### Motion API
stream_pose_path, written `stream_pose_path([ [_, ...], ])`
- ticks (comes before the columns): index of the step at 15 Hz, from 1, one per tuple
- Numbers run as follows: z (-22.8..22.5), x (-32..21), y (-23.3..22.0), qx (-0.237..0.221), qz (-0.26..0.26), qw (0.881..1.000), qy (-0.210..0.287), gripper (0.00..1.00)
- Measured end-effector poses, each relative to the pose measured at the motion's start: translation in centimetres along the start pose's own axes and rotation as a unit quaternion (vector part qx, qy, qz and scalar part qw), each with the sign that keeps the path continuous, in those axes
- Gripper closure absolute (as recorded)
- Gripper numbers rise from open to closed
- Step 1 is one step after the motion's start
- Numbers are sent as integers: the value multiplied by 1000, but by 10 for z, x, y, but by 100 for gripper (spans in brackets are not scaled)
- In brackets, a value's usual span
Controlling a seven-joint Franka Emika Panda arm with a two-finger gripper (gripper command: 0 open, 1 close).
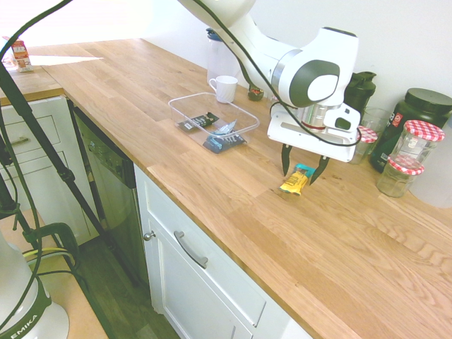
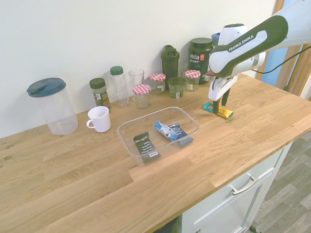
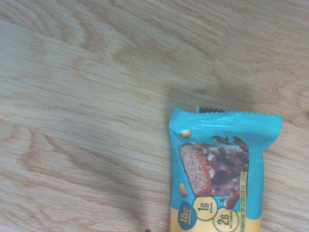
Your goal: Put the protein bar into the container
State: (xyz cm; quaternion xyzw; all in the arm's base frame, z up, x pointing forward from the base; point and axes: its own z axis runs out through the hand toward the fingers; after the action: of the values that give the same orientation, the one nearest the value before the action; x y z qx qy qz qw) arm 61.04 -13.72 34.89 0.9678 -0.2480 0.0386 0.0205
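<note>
The white arm is reaching over the wooden surface [image 1: 233, 212] with its pincer [image 1: 304, 169] pointing straight down, and the two dark fingers are standing spread apart on either side of the protein bar [image 1: 295, 181], not yet pressing on it. The bar is lying flat on the wood, its teal end toward the back wall and its yellow-orange end toward the front edge; in the wrist view the teal end and the printed picture of the bar [image 3: 217, 174] are filling the lower right part. The container [image 2: 127, 136] is sitting well apart from the bar, nearer the white mug [image 2: 99, 118], and it is holding a black wrapped bar [image 2: 146, 144] and a dark blue packet [image 2: 171, 131] side by side. Behind the pincer, along the wall, glass jars with red-checked lids [image 2: 142, 95] are standing among dark bottles and tubs.
</note>
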Motion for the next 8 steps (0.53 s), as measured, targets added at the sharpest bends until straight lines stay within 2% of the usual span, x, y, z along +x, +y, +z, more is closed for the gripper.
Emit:
stream_pose_path([
  [8,11,1,-18,-4,-1,1000,2,100],
])
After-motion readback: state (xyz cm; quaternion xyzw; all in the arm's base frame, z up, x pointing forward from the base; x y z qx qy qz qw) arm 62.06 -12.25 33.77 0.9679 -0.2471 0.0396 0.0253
